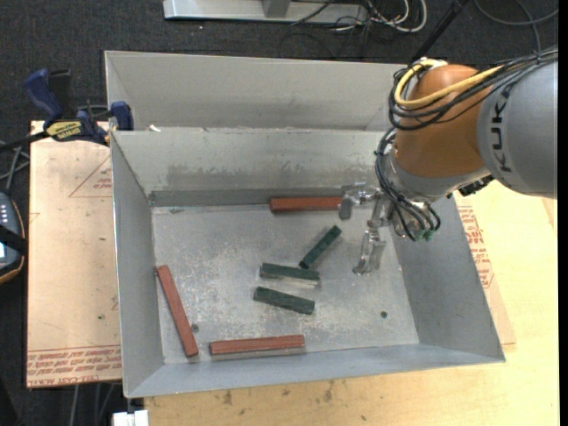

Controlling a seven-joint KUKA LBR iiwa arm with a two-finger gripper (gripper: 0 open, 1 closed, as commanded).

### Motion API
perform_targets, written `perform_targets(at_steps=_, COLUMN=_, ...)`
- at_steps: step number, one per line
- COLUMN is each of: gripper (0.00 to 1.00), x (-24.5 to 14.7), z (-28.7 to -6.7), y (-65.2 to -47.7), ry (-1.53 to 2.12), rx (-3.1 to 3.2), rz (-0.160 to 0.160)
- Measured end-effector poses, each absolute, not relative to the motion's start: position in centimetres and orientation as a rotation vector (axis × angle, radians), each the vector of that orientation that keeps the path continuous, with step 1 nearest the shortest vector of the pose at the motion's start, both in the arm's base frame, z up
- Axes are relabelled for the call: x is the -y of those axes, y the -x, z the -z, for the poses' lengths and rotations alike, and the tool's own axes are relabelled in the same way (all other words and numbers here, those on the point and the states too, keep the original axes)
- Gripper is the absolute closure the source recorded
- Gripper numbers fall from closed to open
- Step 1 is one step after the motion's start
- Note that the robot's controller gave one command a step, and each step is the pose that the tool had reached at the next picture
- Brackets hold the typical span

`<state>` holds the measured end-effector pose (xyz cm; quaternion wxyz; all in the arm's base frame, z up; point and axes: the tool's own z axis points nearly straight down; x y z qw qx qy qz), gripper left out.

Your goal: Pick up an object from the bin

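Observation:
My gripper [354, 237] hangs in the right part of the bin, open, with nothing between its fingers. One fingertip [346, 206] is right at the right end of a red-brown bar [304, 204] that lies along the back wall; I cannot tell if they touch. The other fingertip [363, 264] hangs over bare floor. A dark green bar [320, 247] lies tilted just left of the gripper, apart from it.
Two more green bars [289, 272] [284, 300] lie mid-bin. A red-brown bar [177, 311] runs along the left wall and another [257, 346] along the front wall. The orange-covered arm reaches in over the right rim.

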<state>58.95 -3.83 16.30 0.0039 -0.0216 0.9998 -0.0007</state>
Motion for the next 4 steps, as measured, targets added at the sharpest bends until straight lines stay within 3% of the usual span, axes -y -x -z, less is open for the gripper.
perform_targets(at_steps=1, gripper=0.0, x=2.1, z=-10.6, y=-61.4, ry=0.26, rx=-3.12, rz=0.0)
perform_targets(at_steps=2, gripper=1.0, x=2.1, z=-7.1, y=-58.8, ry=0.575, rx=-3.087, rz=-0.001)
perform_targets(at_steps=3, gripper=1.0, x=2.1, z=-7.1, y=-58.8, ry=0.575, rx=-3.087, rz=-0.001)
perform_targets(at_steps=4, gripper=1.0, x=-1.6, z=-22.1, y=-59.1, ry=0.626, rx=-3.072, rz=-0.001)
